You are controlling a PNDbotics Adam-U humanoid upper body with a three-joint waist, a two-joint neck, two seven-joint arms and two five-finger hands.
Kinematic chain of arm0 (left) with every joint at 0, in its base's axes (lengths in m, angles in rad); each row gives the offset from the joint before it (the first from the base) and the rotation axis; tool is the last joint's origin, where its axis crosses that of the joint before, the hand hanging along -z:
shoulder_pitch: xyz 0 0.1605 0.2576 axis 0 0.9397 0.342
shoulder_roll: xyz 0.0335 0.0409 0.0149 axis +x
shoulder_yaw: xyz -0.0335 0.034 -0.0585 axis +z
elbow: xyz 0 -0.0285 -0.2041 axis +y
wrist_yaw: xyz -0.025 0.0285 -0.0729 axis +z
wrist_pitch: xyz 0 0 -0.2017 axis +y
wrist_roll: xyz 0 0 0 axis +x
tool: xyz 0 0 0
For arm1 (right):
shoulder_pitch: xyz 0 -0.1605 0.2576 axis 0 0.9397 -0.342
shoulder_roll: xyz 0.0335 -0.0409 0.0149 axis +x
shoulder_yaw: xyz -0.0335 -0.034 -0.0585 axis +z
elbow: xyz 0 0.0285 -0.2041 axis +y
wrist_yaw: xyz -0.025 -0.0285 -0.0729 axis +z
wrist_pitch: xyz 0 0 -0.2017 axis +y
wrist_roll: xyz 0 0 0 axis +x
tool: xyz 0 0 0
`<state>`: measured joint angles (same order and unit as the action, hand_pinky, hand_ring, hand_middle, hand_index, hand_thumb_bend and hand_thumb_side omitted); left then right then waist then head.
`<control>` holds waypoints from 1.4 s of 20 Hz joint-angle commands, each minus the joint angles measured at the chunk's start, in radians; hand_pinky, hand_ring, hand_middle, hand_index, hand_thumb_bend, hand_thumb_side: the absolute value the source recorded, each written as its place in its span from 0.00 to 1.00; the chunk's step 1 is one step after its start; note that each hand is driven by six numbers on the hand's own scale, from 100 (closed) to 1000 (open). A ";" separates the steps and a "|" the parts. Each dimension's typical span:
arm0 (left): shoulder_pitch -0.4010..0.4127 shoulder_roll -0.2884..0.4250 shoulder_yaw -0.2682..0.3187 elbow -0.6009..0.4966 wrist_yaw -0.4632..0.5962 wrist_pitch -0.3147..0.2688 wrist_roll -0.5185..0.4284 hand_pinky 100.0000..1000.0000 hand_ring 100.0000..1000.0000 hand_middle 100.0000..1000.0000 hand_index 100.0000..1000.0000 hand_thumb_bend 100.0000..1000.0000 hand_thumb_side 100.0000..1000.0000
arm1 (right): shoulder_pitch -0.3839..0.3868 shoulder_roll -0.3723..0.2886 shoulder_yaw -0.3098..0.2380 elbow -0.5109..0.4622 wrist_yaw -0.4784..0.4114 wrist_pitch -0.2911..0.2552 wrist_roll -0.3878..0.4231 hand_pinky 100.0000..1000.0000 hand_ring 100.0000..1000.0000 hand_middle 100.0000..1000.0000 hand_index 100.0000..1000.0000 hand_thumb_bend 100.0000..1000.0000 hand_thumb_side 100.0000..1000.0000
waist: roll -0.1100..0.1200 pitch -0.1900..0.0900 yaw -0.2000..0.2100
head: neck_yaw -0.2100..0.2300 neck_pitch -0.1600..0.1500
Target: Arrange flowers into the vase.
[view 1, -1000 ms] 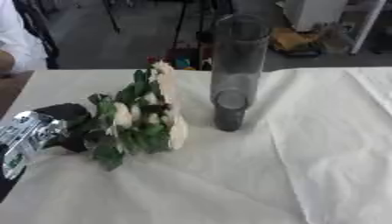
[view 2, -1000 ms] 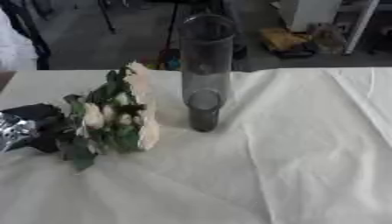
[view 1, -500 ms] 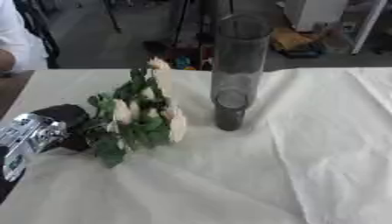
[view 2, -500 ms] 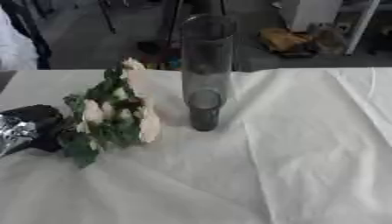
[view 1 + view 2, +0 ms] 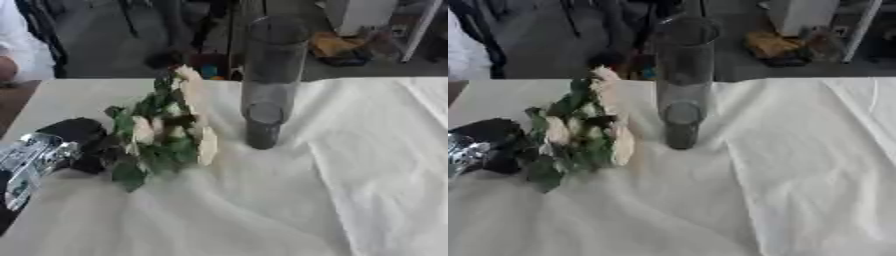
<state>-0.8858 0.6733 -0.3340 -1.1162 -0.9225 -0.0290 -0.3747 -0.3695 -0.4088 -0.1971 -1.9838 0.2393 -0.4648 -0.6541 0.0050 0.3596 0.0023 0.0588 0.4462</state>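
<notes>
Flowers (image 5: 166, 130) clamped in left hand's (image 5: 74, 145) fingers, blooms tilted up beyond them toward vase (image 5: 267, 80), ready for insertion.

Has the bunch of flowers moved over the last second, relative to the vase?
Hardly. The flowers, held by the left hand, have barely moved, and the vase stays put.

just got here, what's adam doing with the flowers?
The left robot hand holds a bunch of cream flowers by its lower end, with the blooms tilted up toward the tall dark glass vase. The vase stands upright on the white tablecloth, just right of the bunch, and no flowers are in it yet. The right robot hand isn't in view.
</notes>
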 commanded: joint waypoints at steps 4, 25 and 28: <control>-0.006 0.056 0.008 -0.065 0.040 0.022 0.074 0.00 0.00 0.00 0.00 0.00 0.27 | -0.004 -0.010 -0.011 -0.016 -0.012 0.000 -0.002 0.85 0.85 0.74 0.86 0.00 1.00 | 0.001 -0.027 0.005 | -0.007 -0.001; 0.011 0.115 0.055 -0.258 0.226 0.183 0.016 0.00 0.00 0.00 0.00 0.00 0.23 | 0.005 -0.011 -0.014 -0.016 -0.014 0.004 -0.003 0.86 0.85 0.74 0.86 0.00 1.00 | 0.003 -0.043 0.017 | -0.017 0.006; 0.023 0.118 0.065 -0.276 0.253 0.208 0.065 0.00 0.00 0.00 0.00 0.00 0.23 | 0.006 -0.012 -0.015 -0.016 -0.014 0.004 -0.004 0.86 0.85 0.74 0.86 0.00 1.00 | 0.001 -0.042 0.017 | -0.018 0.003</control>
<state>-0.8506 0.7487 -0.2914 -1.3677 -0.6824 0.1697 -0.3290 -0.3595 -0.4080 -0.2026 -1.9838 0.2329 -0.4594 -0.6545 0.0059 0.3416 0.0190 0.0423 0.4556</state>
